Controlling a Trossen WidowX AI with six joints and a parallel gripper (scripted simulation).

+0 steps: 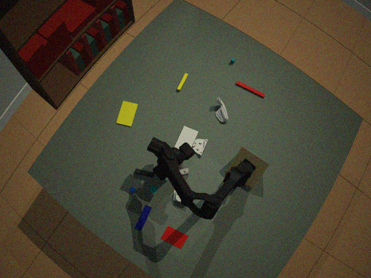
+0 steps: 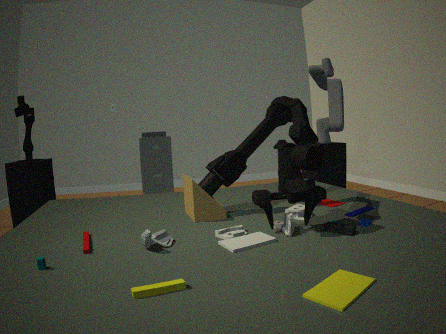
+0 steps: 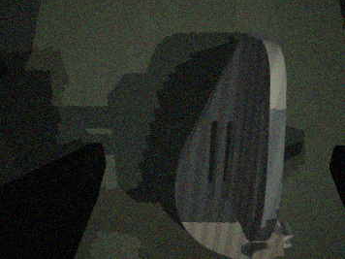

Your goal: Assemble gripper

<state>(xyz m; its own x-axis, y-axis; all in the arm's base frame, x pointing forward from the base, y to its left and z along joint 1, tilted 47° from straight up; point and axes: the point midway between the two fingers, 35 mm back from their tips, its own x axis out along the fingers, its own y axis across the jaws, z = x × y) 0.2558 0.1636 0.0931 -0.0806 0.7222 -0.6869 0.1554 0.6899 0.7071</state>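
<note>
My gripper (image 2: 289,225) (image 3: 220,156) is open and low, its fingers wide apart on either side of one white jaw (image 1: 184,171) (image 2: 288,230) (image 3: 196,190). Nothing is gripped. This jaw stands on edge, its toothed end at the bottom of the wrist view. The other jaw (image 1: 221,114) (image 2: 162,240) lies tilted on the mat, away from the arm. A white part with small raised features (image 1: 200,146) (image 2: 230,232), seemingly the gripper base, lies beside the white slab. Another white part with holes (image 1: 176,196) (image 2: 297,208), seemingly the housing plate, is partly hidden by the arm in the top view.
A white slab (image 1: 186,134) (image 2: 248,241) lies near the base. A black block (image 1: 144,173) (image 2: 346,227), small blue block (image 1: 132,189) (image 2: 365,222) and blue bar (image 1: 143,218) (image 2: 359,211) lie near the gripper. A red plate (image 1: 174,237) (image 2: 332,203) and yellow plate (image 1: 127,114) (image 2: 339,289) lie farther out.
</note>
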